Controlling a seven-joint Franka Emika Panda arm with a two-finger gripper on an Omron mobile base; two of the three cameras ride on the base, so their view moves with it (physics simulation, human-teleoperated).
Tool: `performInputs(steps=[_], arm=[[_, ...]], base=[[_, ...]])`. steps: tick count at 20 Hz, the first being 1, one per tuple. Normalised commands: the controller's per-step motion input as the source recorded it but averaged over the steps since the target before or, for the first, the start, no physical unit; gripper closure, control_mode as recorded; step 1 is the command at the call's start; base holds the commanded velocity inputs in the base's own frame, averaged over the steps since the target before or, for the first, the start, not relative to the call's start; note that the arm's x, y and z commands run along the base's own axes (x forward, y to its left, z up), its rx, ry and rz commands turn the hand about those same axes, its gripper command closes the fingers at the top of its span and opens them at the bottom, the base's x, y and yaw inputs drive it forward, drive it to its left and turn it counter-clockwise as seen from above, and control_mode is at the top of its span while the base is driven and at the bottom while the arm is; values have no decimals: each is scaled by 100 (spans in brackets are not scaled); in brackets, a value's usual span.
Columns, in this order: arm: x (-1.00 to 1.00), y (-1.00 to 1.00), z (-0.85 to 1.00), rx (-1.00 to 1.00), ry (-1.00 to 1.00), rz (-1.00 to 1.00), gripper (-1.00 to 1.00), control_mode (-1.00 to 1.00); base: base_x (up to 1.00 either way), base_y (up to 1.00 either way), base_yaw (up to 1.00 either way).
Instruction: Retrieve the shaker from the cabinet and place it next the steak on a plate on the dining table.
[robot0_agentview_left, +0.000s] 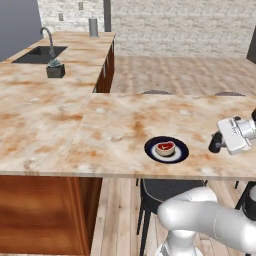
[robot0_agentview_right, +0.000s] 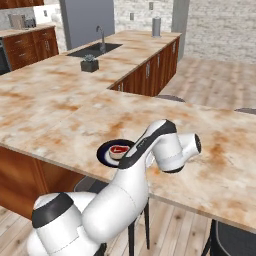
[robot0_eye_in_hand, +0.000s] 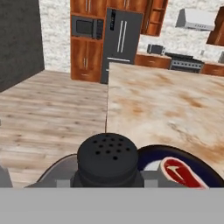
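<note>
The pincer (robot0_agentview_left: 216, 143) is clamped on the small black bottle-shaped shaker (robot0_eye_in_hand: 109, 160), held over the beige marble bench (robot0_agentview_left: 120, 125) just right of the round dark-blue plate (robot0_agentview_left: 180, 155) carrying the small red steak (robot0_agentview_left: 165, 147). Released from this height, the shaker could topple or roll. Lowered off target, it could land on the plate's rim and tip.

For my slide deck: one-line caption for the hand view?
Fingers shut on the shaker, hovering beside the plate holding the steak.

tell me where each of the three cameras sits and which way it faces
Left base view: behind the arm's left, facing the dining table; gripper at right.
Right base view: behind its right, facing the same table; arm in front.
Hand view: on the hand, over the shaker.
All three share the plate and steak.
</note>
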Motion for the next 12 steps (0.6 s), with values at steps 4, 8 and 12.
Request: performInputs(steps=[4, 8, 12], arm=[[21, -4, -39, 0, 0, 0, 100, -100], [18, -1, -32, 0, 0, 0, 100, -100], [31, 0, -28, 6, 2, 0, 100, -100]], base=[[0, 0, 0], [0, 0, 0], [0, 0, 0]])
